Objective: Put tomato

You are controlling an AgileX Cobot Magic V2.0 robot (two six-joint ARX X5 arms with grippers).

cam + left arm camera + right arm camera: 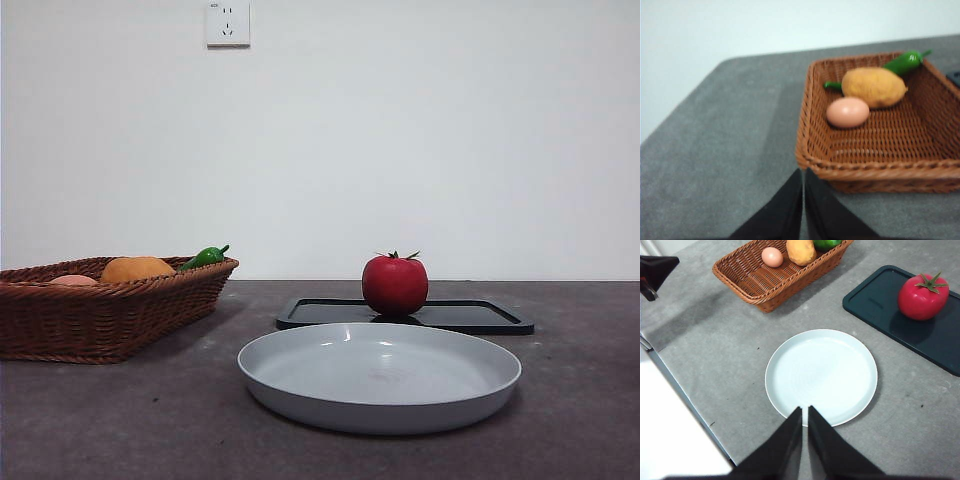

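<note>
One tomato (394,285): upright on black tray (480,317), behind grey plate (380,376).
Left gripper (803,175): jaws together, beside wicker basket (812,160).
Right gripper (805,412): jaws together, held high, on the plate's near side.

Plain white wall (420,140) behind, white power socket (228,22) at 11 o'clock high. Dark grey speckled table (120,420) runs to the wall. Even, soft lighting, faint shadows.
</note>
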